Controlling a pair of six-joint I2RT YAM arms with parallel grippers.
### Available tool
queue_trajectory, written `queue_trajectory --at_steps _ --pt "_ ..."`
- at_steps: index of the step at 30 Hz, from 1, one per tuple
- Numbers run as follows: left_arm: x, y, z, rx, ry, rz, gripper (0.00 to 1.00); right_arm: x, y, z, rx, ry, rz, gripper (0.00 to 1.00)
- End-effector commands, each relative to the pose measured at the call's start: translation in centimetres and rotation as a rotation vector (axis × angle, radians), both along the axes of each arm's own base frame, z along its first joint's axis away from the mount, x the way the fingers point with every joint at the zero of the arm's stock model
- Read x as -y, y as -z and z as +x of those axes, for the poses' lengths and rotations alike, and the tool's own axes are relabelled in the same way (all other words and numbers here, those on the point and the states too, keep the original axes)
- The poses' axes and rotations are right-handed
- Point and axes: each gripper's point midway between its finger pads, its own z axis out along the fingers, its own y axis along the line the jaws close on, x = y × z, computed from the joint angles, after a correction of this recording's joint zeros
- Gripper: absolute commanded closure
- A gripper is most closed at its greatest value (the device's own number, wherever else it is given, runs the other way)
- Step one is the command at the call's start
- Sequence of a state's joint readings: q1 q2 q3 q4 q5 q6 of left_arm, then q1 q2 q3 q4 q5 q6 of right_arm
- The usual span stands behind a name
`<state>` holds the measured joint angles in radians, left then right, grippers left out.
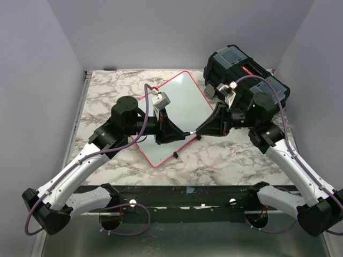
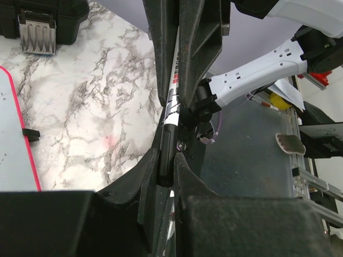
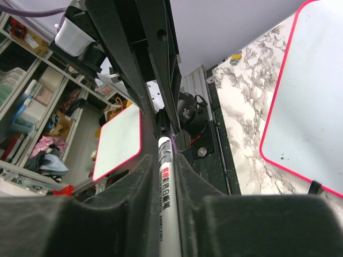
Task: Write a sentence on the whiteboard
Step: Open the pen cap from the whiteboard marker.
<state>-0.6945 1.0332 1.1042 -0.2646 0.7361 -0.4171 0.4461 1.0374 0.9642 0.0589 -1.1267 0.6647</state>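
Whiteboard [image 1: 187, 104]: a flat white rectangle with rounded corners and a thin red-pink rim. It lies on the marble desk [image 1: 107, 91] at the centre of the top view, turned at an angle so that one corner points toward the bottom of the frame. Its face is plain and glossy.
Whiteboard edge: two small black clips [image 1: 175, 155] sit on the lower right rim.
Whiteboard in the wrist views: a pale strip with a red rim at the left edge of the left wrist view, and a large rounded corner at the upper right of the right wrist view.
Left fingers [image 2: 166, 159]: closed tight on the black end of a marker [image 2: 172, 91], held above the board's lower right edge.
Right fingers [image 3: 162, 160]: closed around the marker's white printed barrel, tip to tip with the left fingers.
Marker: it bridges the two sets of fingers, clear of the board.
Toolbox [image 1: 241, 75]: black with grey latches, at the upper right of the top view, just beside the board's far corner.
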Motion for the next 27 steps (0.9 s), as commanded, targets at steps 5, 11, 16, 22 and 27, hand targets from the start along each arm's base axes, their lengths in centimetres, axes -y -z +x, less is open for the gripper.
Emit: queue_trajectory --at_steps 5,11,16,22,27 --pt "0.5 0.0 2.9 0.047 -0.1 -0.012 1.0 -0.9 -1.1 -1.8 0.016 -0.07 0.027 0.99" --pt "0.1 0.3 3.2 0.046 -0.13 -0.003 1.0 -0.9 -1.1 -1.6 0.023 -0.051 0.033 0.99" --pt "-0.5 -0.2 3.1 0.063 -0.159 -0.033 1.0 -0.9 -0.8 -0.9 0.018 0.004 0.028 0.99" --pt "-1.3 -0.5 2.8 0.083 -0.19 -0.07 1.0 -0.8 -0.3 -0.3 -0.002 0.074 0.051 0.99" --pt "-1.9 -0.2 3.0 0.09 -0.223 -0.083 1.0 -0.6 -0.6 -0.3 -0.014 0.1 0.085 0.99"
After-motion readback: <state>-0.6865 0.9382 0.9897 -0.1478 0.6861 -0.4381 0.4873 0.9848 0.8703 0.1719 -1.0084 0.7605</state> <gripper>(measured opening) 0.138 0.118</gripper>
